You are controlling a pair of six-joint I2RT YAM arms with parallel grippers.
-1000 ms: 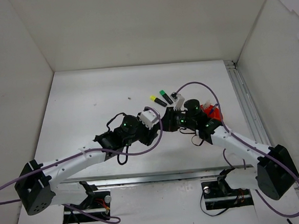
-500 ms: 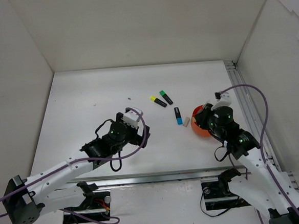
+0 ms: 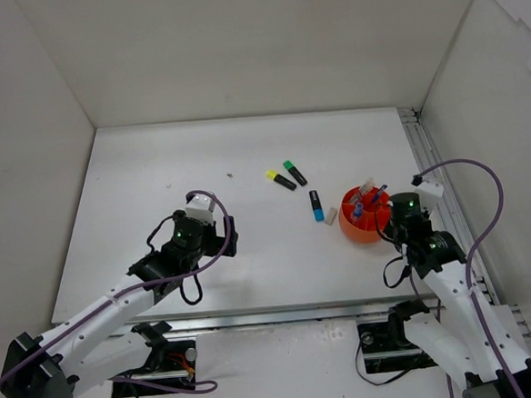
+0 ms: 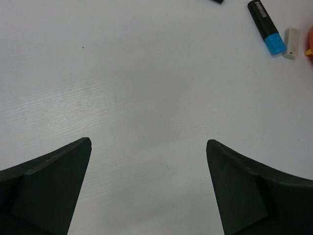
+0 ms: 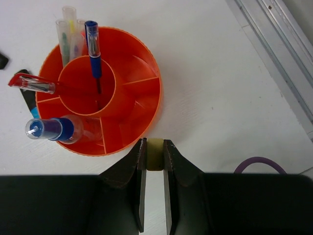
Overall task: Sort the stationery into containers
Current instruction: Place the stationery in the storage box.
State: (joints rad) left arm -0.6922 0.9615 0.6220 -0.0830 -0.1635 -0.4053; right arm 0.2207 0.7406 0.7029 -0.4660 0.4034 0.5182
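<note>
The round orange-red pot (image 3: 362, 220) (image 5: 100, 93) stands at the right. It holds a blue pen (image 5: 93, 49), a red pen (image 5: 34, 84), a clear blue-capped tube (image 5: 54, 129) and clear tubes (image 5: 68, 29). My right gripper (image 3: 388, 224) (image 5: 155, 147) sits just outside the pot's near rim, shut on a small pale strip (image 5: 155, 154). Left of the pot lie a blue-capped highlighter (image 3: 315, 205) (image 4: 266, 27) and a white eraser (image 3: 330, 216) (image 4: 291, 43). Farther back lie the yellow-capped (image 3: 281, 180) and green-capped (image 3: 295, 171) highlighters. My left gripper (image 3: 226, 240) (image 4: 149, 147) is open over bare table.
A metal rail (image 3: 433, 178) (image 5: 279, 44) runs along the table's right side, close to the pot. White walls enclose the table on three sides. A purple cable (image 5: 259, 164) loops by my right wrist.
Both arms have drawn back from the middle, the left to the left and the right to the right, uncovering the pot. The left jaws have opened wide.
</note>
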